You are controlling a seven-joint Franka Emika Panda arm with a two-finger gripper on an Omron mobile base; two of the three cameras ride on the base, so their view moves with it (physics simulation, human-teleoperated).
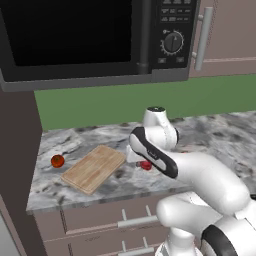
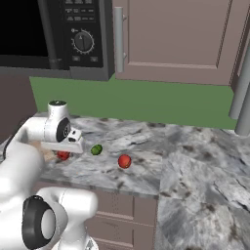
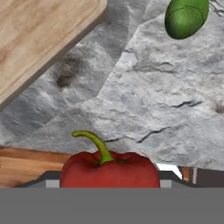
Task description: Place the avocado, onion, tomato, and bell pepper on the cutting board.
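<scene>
My gripper [image 1: 145,163] is shut on the red bell pepper [image 3: 109,170], low over the counter just right of the cutting board [image 1: 94,168]. In the hand view the pepper's green stem curls up between the two dark fingertips [image 3: 49,177], and a corner of the board [image 3: 39,39] lies at the top left. The dark-green avocado [image 2: 96,149] rests on the counter right of the hand, also seen as the avocado [image 3: 186,17]. One red ball [image 1: 57,160] lies left of the board and another red ball [image 2: 124,161] right of the avocado. Which is the tomato and which the onion I cannot tell.
A black microwave [image 1: 90,40] hangs over the marble counter [image 2: 195,161], with a green wall behind and brown cabinets [image 2: 171,39] above right. Drawers [image 1: 115,220] with handles run under the counter's front edge. A dark side wall [image 1: 17,150] closes the counter's left end.
</scene>
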